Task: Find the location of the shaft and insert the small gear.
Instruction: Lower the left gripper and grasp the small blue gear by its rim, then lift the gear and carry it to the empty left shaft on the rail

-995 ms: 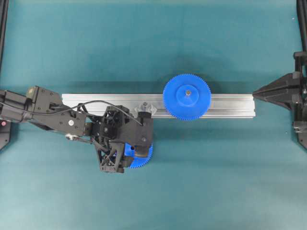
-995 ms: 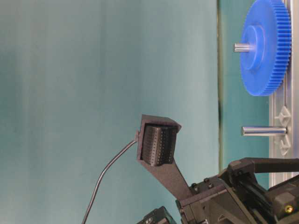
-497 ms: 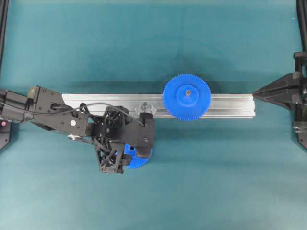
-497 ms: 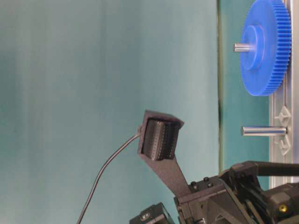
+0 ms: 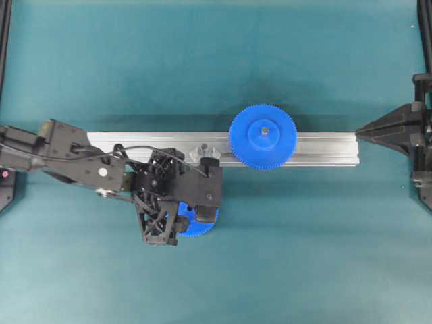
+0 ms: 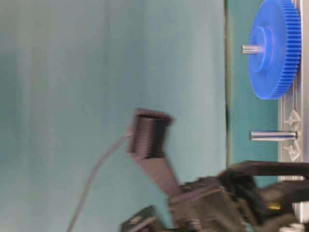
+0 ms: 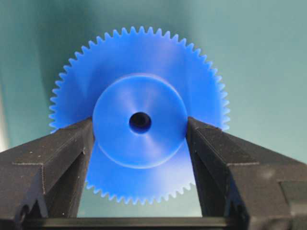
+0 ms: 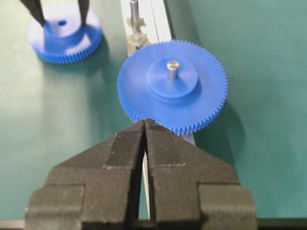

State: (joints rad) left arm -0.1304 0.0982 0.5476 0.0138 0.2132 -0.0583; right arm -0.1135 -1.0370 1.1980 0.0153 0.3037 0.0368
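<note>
Overhead, the left gripper (image 5: 196, 219) covers the small gear (image 5: 197, 228) on the mat just at 6 o'clock of the rail (image 5: 135, 140). The shaft (image 5: 204, 150) stands bare on that rail, with the big gear (image 5: 262, 137) near at 3 o'clock. The left wrist view shows both fingers (image 7: 67, 148) pressed against the small gear's raised hub. The right wrist view shows the right gripper (image 8: 145, 125) closed, empty, its tips beside the big gear's rim.

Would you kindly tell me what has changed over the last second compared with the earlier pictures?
The left hand closed its fingers on the raised hub of the small bright blue plastic gear. The larger blue gear, the bare grey metal shaft, the aluminium rail and the shut right hand stayed put.
</note>
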